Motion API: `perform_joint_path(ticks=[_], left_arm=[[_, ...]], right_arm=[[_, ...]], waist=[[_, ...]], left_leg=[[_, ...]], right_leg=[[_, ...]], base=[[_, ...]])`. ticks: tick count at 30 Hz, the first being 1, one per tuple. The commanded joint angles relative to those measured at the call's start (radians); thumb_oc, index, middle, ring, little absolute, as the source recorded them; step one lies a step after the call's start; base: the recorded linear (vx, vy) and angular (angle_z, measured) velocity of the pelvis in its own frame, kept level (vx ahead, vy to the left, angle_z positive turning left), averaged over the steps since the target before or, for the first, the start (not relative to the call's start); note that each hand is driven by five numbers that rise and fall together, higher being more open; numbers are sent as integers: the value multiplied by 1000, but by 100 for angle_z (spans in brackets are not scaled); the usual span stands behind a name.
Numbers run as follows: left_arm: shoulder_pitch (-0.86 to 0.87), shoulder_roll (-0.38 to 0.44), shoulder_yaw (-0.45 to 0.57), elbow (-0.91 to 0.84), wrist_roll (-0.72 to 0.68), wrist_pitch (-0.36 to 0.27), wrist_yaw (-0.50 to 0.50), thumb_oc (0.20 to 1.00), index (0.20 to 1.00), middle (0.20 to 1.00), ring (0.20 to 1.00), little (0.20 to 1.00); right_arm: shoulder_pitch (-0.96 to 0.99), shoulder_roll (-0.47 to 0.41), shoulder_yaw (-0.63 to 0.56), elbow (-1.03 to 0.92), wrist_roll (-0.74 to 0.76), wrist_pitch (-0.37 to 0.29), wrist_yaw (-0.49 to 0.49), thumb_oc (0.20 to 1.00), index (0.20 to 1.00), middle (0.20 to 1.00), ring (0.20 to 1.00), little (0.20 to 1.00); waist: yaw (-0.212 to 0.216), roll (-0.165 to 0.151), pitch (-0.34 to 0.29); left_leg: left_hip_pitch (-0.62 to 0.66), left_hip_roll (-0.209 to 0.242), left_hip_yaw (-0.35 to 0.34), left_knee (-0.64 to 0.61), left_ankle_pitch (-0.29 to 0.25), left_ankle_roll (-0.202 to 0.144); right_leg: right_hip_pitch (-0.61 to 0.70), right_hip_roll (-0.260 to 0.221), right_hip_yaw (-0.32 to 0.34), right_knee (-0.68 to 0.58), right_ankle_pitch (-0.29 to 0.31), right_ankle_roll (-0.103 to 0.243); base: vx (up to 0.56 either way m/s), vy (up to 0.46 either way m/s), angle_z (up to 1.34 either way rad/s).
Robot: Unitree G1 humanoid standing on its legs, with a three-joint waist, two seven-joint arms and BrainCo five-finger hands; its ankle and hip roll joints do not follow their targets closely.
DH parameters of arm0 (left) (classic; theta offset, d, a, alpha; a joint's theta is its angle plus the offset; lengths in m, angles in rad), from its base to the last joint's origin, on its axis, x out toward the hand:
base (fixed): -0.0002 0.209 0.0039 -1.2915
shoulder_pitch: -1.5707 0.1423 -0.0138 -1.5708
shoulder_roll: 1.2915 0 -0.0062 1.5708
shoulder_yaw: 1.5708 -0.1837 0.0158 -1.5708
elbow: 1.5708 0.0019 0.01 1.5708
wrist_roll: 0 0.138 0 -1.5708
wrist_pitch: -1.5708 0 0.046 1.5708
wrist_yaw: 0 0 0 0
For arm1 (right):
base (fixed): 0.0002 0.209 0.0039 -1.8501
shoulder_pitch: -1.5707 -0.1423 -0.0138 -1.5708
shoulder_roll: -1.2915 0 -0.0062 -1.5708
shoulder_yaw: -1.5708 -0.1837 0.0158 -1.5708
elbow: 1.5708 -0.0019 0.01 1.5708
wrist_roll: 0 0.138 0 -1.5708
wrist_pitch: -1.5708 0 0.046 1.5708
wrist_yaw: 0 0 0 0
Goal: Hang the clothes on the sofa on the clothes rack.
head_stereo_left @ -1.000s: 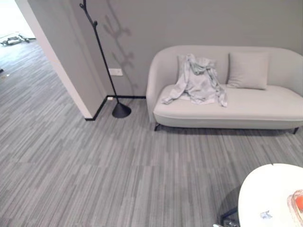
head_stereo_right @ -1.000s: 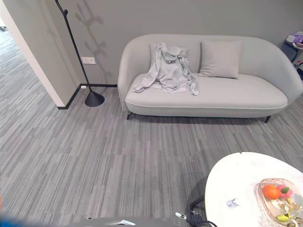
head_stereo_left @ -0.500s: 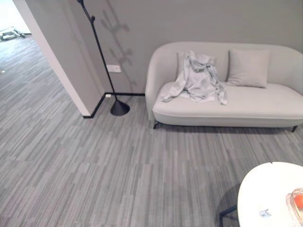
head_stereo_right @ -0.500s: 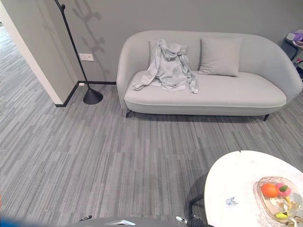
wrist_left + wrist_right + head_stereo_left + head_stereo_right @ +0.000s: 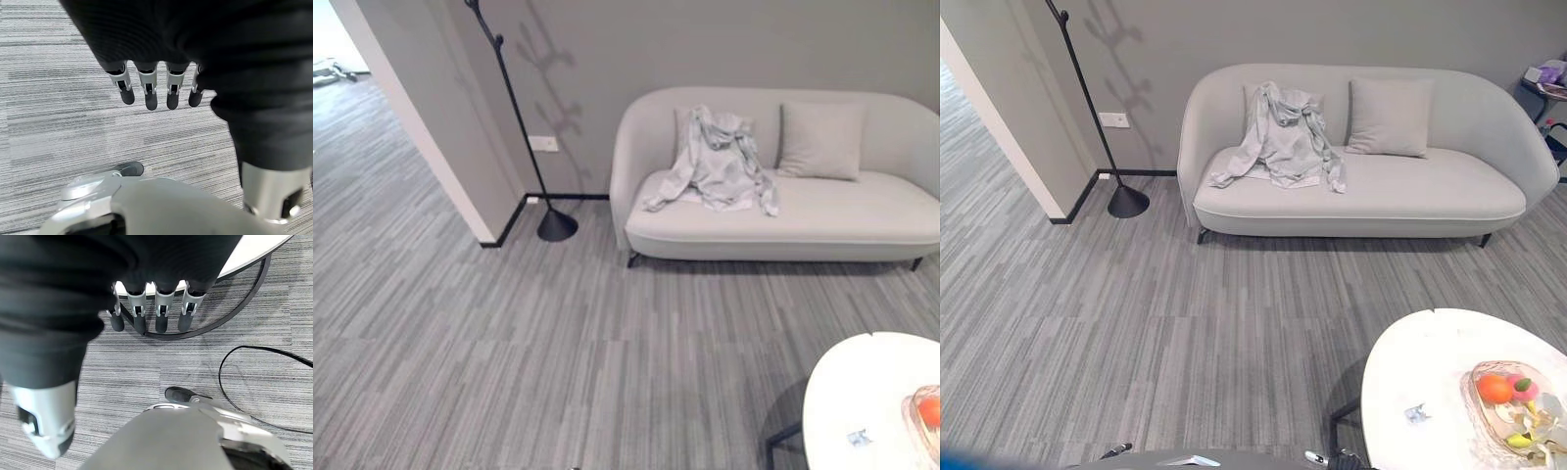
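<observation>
Left hand [image 5: 156, 93] and right hand [image 5: 149, 316], fingers relaxed and empty above the carpet; the grey garment [image 5: 1283, 137] lies draped on the far sofa [image 5: 1449, 191], clothes rack [image 5: 514, 117] to its left, so approach squarely before reaching.

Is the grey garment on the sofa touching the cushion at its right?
Apart. The right eye view shows bare sofa back between the garment and the cushion.
</observation>
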Motion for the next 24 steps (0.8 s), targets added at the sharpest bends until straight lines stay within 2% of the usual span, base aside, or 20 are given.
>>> perform_joint_path(ticks=[1,16,23,24], left_arm=[[-66,-16,-24,66,41,-15,-3,1000,1000,1000,1000,1000],[-60,-11,-9,80,37,-11,1,1000,1000,1000,1000,1000],[-69,-9,-7,75,28,-8,1,1000,1000,1000,1000,1000],[-72,-9,-8,71,24,-9,1,1000,1000,1000,1000,1000]], right_arm=[[-49,-7,14,33,-32,-19,-5,1000,1000,1000,1000,1000],[-52,-7,9,24,-30,-17,-2,1000,1000,1000,1000,1000],[-68,-7,1,20,-22,-13,3,1000,1000,1000,1000,1000],[-76,-7,0,15,-18,-14,2,1000,1000,1000,1000,1000]], waist=[[-12,7,-17],[-5,7,-7],[-2,2,18],[-4,4,32]], left_leg=[[-18,31,-86,4,-5,-66],[-28,18,-83,4,-4,-57],[-35,-4,-78,4,-6,-34],[-33,-6,-76,5,-7,-28]], right_leg=[[-13,-112,19,17,-13,166],[-28,-128,22,17,6,174],[-44,-152,22,17,39,180],[-65,-159,22,49,44,180]], base=[[0,0,0],[-8,24,0],[-22,67,-1],[-90,113,0]])
